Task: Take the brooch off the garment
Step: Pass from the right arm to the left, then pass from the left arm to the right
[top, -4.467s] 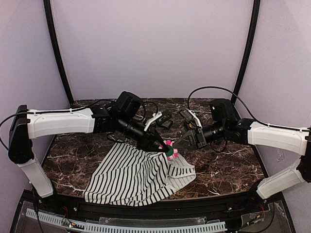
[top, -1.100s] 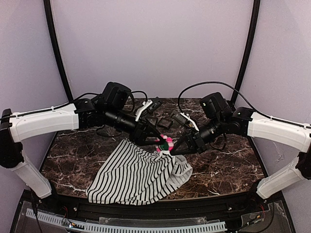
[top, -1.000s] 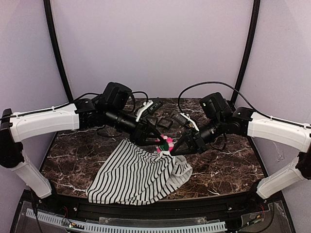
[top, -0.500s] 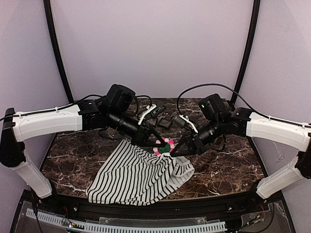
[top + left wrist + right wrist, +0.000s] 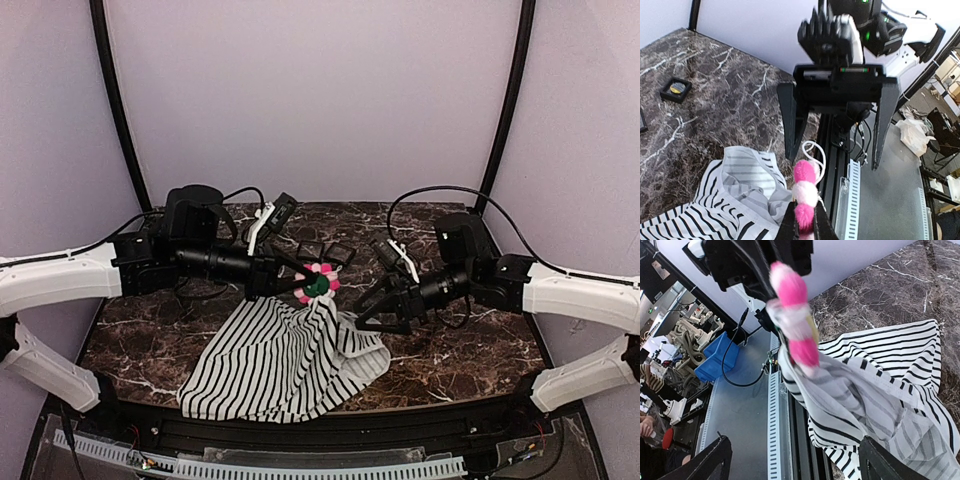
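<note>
The marble table [image 5: 470,350] carries most of the garment [image 5: 270,360], which rises from its spread at 6 o'clock into a narrow peak at the middle of the overhead view. The left gripper [image 5: 300,285] reaches in from 9 o'clock and is pinched tight on the brooch [image 5: 318,283], holding it clear of the table with the cloth hanging beneath it. The cloth looks pinned to it, so I judge the separation not yet done.

The right gripper [image 5: 365,312] hangs just beside, its jaws spread wide and holding nothing. From it the brooch lies at about 10 o'clock, near but apart. In its wrist view the petals stack edge-on from 12 to 6, with the gathered cloth running off toward 5.

Pulling the cloth away probably falls to the right arm. The left gripper crowds the brooch. Two small black square frames [image 5: 325,251] sit at 12 o'clock, out of the way.
</note>
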### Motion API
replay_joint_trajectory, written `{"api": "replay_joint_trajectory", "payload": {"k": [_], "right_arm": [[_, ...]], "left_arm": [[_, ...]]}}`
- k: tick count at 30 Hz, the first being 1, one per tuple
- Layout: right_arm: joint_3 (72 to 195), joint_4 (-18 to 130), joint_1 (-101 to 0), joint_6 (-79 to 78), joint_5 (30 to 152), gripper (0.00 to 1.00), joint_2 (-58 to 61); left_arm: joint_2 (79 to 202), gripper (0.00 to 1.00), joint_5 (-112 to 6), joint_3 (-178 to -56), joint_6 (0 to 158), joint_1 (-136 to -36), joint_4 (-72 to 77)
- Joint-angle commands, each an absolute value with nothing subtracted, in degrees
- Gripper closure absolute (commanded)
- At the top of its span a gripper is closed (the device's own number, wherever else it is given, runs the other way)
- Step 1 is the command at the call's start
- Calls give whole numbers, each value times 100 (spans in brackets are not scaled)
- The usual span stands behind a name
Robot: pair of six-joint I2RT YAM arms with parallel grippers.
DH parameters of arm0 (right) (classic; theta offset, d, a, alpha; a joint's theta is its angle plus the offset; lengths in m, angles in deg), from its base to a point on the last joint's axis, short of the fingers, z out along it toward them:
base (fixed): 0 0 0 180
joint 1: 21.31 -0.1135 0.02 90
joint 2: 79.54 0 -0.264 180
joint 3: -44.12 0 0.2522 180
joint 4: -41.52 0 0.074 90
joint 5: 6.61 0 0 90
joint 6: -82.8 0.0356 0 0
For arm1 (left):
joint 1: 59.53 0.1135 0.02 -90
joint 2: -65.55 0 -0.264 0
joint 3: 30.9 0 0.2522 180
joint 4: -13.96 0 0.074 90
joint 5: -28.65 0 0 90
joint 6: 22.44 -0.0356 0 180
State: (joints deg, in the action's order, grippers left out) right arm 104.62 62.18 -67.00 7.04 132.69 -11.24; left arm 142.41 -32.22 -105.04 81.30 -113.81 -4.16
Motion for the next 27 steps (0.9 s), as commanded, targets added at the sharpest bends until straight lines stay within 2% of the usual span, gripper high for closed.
{"api": "replay_joint_trajectory", "payload": {"k": [1,5,10,20,27], "right_arm": [[10017,4830,-6695,1115,13061,12,-1226],[9985,4520,-6701,846,12642,12,-1160],[10043,4027,-6739,909,12649,15,-854],[9525,2783,-7039,1752,12711,49,-632],[9506,2427,-7427,1780,12032,49,-351]], "left_arm": [[13986,99,-3616,-10505,8177,-11411,-114],[14023,99,-3639,-10694,7996,-11407,-532],[13888,99,-3805,-10532,8042,-11408,-289],[13547,99,-4708,-9779,8331,-11407,1328],[13501,99,-4928,-9660,8383,-11411,1600]]}}
